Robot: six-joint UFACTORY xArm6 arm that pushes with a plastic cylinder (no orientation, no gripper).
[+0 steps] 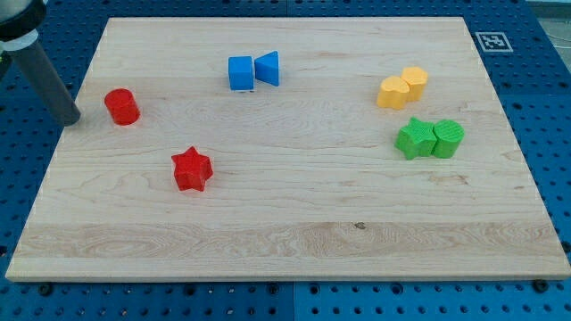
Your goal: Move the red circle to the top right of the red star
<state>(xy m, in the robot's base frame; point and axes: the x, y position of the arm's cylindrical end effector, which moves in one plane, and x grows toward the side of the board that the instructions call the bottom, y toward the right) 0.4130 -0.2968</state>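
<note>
The red circle stands near the board's left edge, toward the view's top. The red star lies below and to the right of it. My tip is at the board's left edge, just left of the red circle with a small gap between them. The dark rod slants up to the view's top left corner.
A blue cube and a blue wedge-like block sit together at the top middle. Two yellow blocks sit at the upper right, with a green star and a green cylinder below them. The wooden board lies on a blue pegboard.
</note>
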